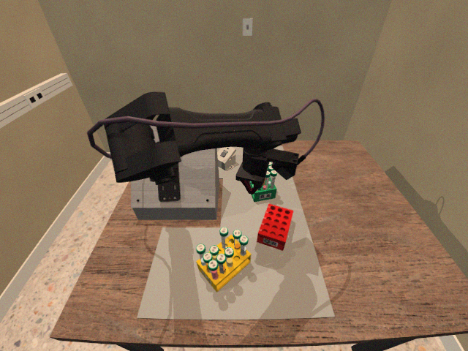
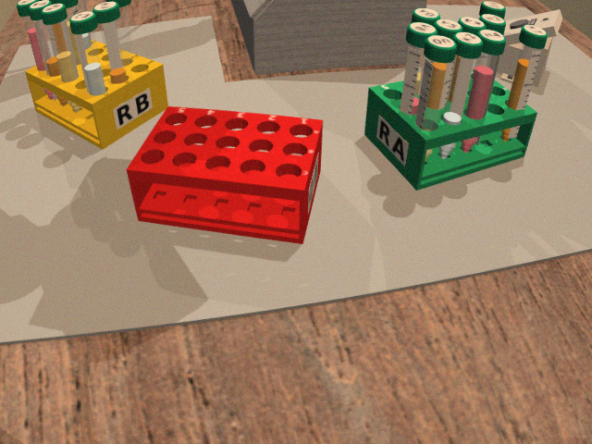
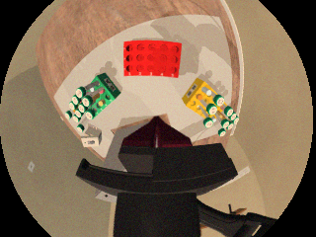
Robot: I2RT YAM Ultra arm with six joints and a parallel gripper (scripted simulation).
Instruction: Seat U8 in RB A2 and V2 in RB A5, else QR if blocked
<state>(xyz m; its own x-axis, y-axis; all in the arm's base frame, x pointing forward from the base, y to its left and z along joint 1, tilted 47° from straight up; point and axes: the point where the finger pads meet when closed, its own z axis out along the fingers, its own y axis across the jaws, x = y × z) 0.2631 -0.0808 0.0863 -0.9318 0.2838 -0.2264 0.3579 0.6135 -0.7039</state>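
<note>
The closed, empty gripper [image 1: 250,191] [image 3: 156,119] hangs above and near green rack RA [image 1: 265,195] [image 2: 392,141] [image 3: 112,85].

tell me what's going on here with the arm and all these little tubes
A single robot arm holds its pincer shut on nothing, up above the bench mat. No tube is being handled. Green-capped tubes stand in the green rack and the yellow rack. The red rack has no tubes in it. The job is moving two tubes from green to yellow; I can't tell how far along it is.
</note>
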